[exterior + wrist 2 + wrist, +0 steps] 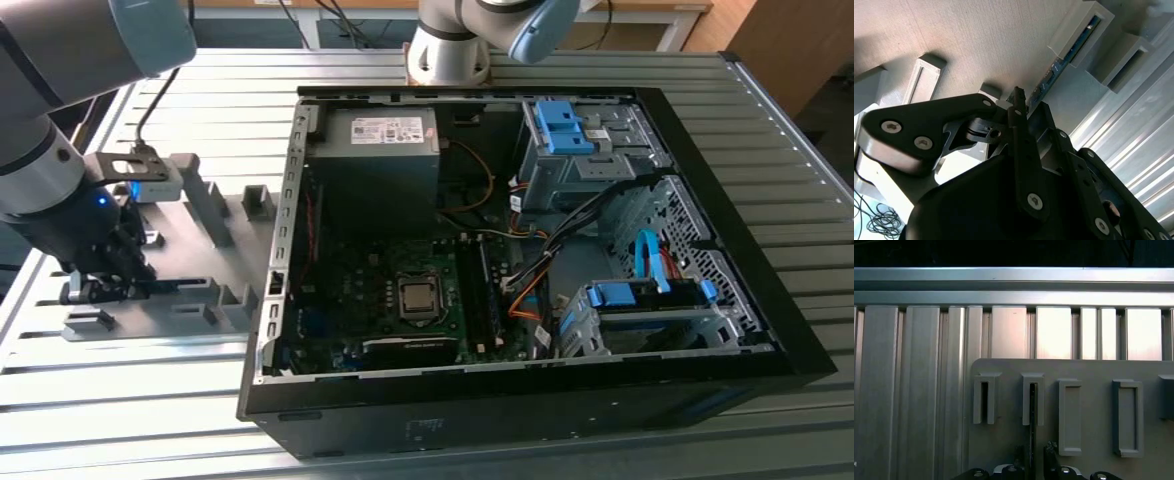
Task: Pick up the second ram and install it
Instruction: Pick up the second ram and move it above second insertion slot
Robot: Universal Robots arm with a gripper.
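Evidently the pick-up step, we judge: the gripper (pixel 1033 456) hangs low over the grey fixture (pixel 1094 370) on the table (pixel 914 390), jaws apart either side of the second ram (pixel 1031 410), which stands on edge in its slot, ungripped. Closing, we reckon, calls for the jaws centred on that thin edge, square to the slot.

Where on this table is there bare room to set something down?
Bare slatted table shows in front of the grey fixture, at the exterior view's lower left, and in a strip at the exterior view's right of the computer case. Crowded: the fixture's upright blocks, where the gripper hangs, and the case's inside, packed with cables.
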